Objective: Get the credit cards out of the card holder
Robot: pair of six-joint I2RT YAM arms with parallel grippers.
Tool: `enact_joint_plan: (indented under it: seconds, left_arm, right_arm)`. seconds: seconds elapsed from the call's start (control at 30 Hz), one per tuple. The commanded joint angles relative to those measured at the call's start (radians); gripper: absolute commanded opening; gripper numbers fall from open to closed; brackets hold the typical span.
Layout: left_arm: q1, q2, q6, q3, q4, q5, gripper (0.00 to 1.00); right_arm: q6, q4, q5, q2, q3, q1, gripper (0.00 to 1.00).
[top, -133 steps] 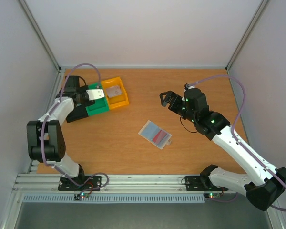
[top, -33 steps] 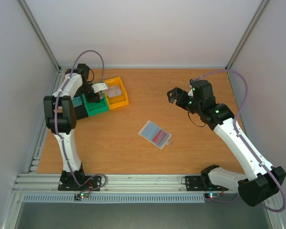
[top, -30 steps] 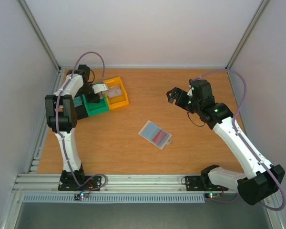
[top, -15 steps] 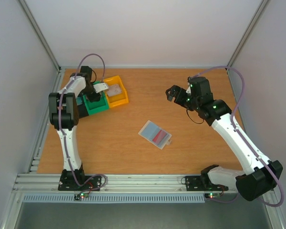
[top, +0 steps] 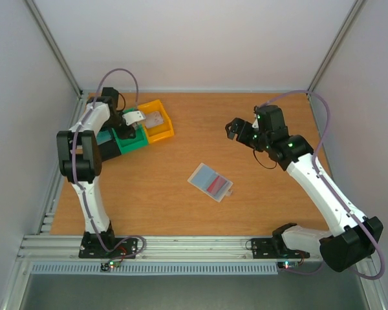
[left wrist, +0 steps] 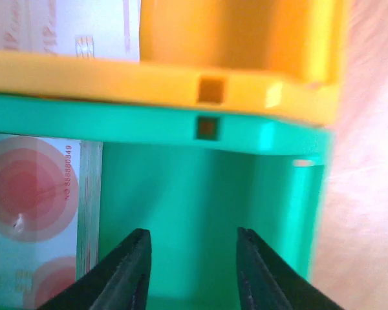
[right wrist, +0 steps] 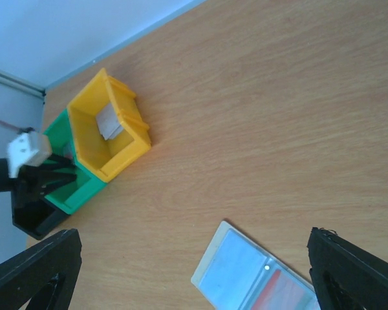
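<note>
Left gripper (left wrist: 193, 236): partly spread, nothing between the fingers (left wrist: 126, 271), only the floor of the green bin (left wrist: 284, 194) just below. Left of the fingertips, flat on that floor, a printed card (left wrist: 32, 219) with red circles, apart from both fingers. Ahead of the fingers, past the green wall, the yellow bin (left wrist: 246, 84) touching it, with a whitish card (left wrist: 64, 26) at its far left corner. Seen from above, the same gripper (top: 126, 126) over the green bin (top: 132, 142), beside the yellow bin (top: 161, 132). Right gripper (right wrist: 193, 236): spread wide, holding nothing, raised above the table (right wrist: 258, 129). Below and between its fingers, lying flat, the card holder (right wrist: 246, 274), touched by neither. From above, the holder (top: 210, 182) well apart from the right gripper (top: 236, 129), toward the arms' bases, and farther again from the left one. Inside, a reddish-pink card (top: 216, 186) and apparently a pale bluish card (top: 202, 175) side by side, though hard to tell through the sleeve.
</note>
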Motion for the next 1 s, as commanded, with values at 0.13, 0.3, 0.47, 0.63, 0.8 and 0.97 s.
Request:
enact_joint_plan:
  seconds: [0.13, 0.3, 0.47, 0.63, 0.8, 0.97]
  left_arm:
    - [0.014, -0.171, 0.052, 0.138, -0.318, 0.248, 0.59]
    - [-0.108, -0.378, 0.014, 0.048, -0.241, 0.422, 0.74]
    - [-0.373, -0.474, -0.075, -0.186, -0.154, 0.271, 0.76]
    - [-0.435, -0.450, -0.469, -0.371, 0.127, 0.322, 0.82]
    - [-0.444, -0.421, -1.037, -0.577, 0.554, 0.311, 0.92]
    - [-0.507, -0.461, -1.237, -0.787, 0.931, 0.214, 0.99]
  right_arm:
    - [-0.019, -0.066, -0.111, 0.063, -0.115, 0.031, 0.82]
    - [-0.010, -0.140, 0.028, 0.165, -0.149, 0.182, 0.67]
    - [0.068, -0.051, -0.006, 0.242, -0.239, 0.238, 0.57]
    - [0.151, 0.049, -0.036, 0.322, -0.331, 0.237, 0.58]
    - [0.188, 0.057, -0.035, 0.395, -0.362, 0.237, 0.58]
    - [0.125, -0.072, 0.058, 0.412, -0.323, 0.235, 0.62]
